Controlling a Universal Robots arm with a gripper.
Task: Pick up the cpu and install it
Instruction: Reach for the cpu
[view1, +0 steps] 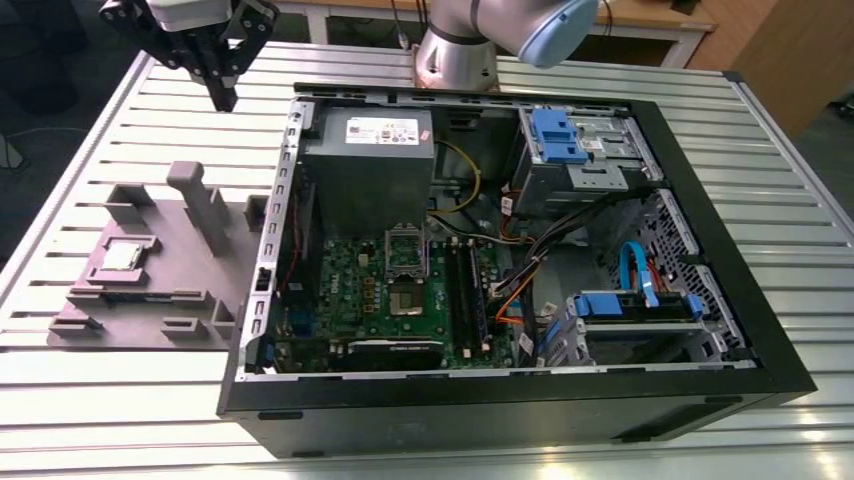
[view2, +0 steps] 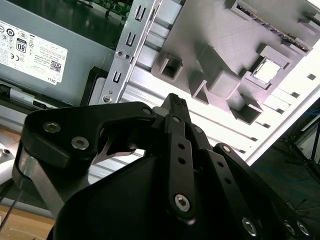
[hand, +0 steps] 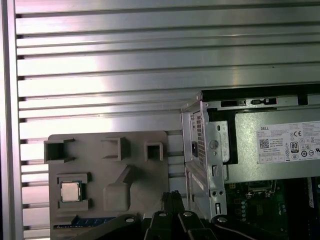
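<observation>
One open computer case fills the centre and right of the exterior view on a slatted table. Left of it sits a grey holder, with the cpu in its left pocket. Upper left, the gripper hangs pinched together, empty, well apart from the cpu.

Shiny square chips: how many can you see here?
1. The cpu sits in a square pocket of the grey holder, at the exterior view's left beside the computer case. More could be hidden inside the case.
</observation>
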